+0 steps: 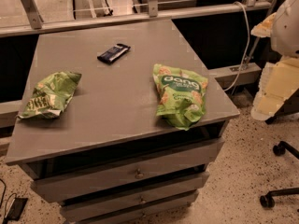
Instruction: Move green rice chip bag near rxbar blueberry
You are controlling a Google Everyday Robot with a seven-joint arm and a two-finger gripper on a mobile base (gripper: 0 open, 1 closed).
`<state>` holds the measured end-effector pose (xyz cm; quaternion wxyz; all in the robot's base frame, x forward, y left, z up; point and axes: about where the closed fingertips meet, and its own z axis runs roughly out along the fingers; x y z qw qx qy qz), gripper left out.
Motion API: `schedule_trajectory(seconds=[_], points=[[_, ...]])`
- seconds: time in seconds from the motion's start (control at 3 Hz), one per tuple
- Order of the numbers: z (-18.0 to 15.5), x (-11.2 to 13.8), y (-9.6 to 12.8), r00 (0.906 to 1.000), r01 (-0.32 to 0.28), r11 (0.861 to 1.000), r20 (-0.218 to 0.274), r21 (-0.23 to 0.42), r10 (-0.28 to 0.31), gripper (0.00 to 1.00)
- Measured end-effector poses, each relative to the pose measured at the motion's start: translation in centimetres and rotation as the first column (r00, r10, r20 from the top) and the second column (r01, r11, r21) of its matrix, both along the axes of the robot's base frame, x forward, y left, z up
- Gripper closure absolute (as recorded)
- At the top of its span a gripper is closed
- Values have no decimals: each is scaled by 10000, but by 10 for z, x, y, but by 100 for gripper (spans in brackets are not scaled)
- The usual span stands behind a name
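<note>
The light green "dang" chip bag (pixel 180 94) is lying front-right on the grey cabinet top (pixel 117 120), well apart from the small dark-blue wrapped bar (pixel 113 53). The gripper is at the right edge of the view, open and empty; reaching for the bag is coming next.

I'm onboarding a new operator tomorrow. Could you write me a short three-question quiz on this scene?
1. True or false: the green rice chip bag touches the rxbar blueberry.
2. Which lies nearest the left edge of the cabinet top? A) the rxbar blueberry B) the green rice chip bag C) the other green bag
3. Fill in: the gripper is ___; only part of the robot arm shows, at the right edge.

Key: 1 false, they lie well apart. 2 C. 3 open.
</note>
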<state>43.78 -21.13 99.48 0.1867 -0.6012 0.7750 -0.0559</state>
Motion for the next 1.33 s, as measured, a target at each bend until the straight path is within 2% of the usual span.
schedule_trajectory(seconds=[0.33, 0.67, 1.0, 1.33], points=[[0, 0, 0, 10000, -11, 10000, 26, 30, 11, 0], [-13, 15, 10, 9999, 16, 9978, 150, 668, -26, 0], [-38, 38, 22, 9996, 143, 9928, 215, 1191, -170, 0], [-69, 56, 31, 9990, 453, 9880, -87, 1479, -445, 0]])
